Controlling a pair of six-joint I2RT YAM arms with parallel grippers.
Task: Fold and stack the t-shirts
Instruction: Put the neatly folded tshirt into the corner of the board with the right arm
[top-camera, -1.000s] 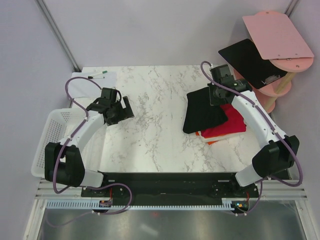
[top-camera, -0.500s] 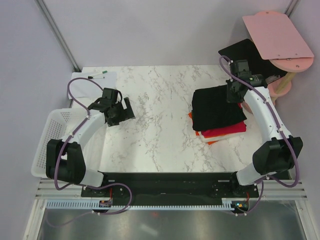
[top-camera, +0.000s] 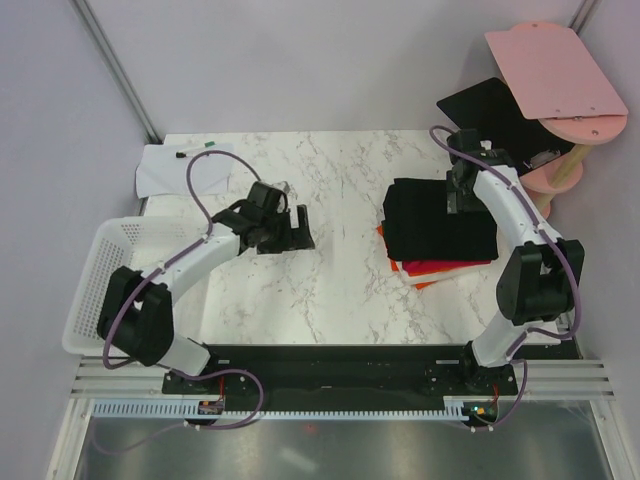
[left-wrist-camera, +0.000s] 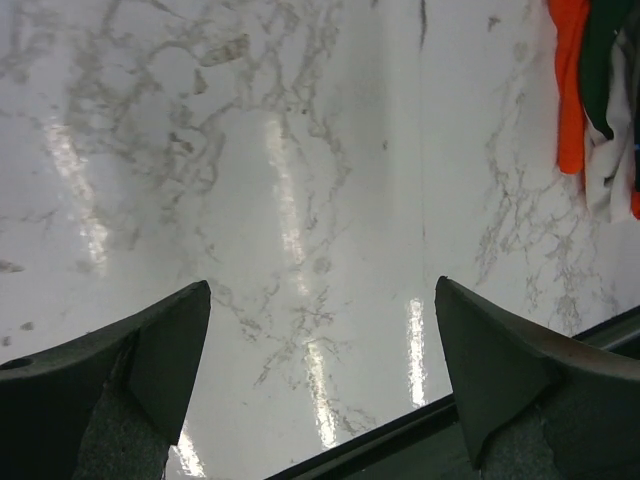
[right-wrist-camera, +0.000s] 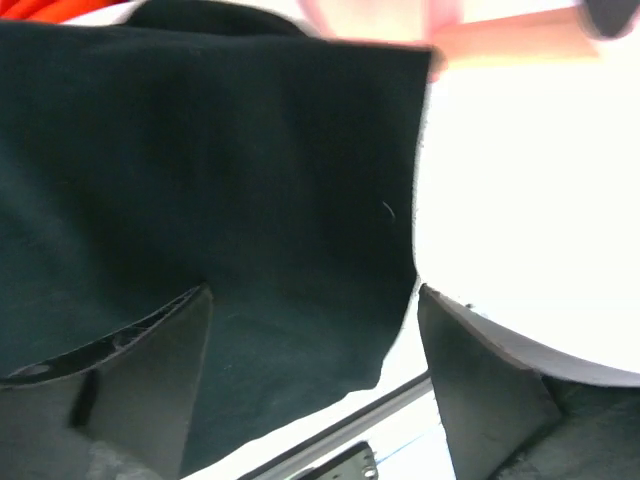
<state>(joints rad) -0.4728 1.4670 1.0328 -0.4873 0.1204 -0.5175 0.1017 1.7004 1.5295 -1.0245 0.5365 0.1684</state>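
Black t-shirt covers most of the stack, so only slivers of the red shirt and orange shirt peek out below it. The left wrist view chops the green shirt and the orange one at its right edge. In the right wrist view, the pink shape up top is pure blur.

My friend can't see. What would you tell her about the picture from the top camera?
A folded black t-shirt lies on a stack of red and orange shirts at the right of a marble table, the right pincer open over it. The left pincer hangs open over the table's middle, and a white basket sits at the left edge.
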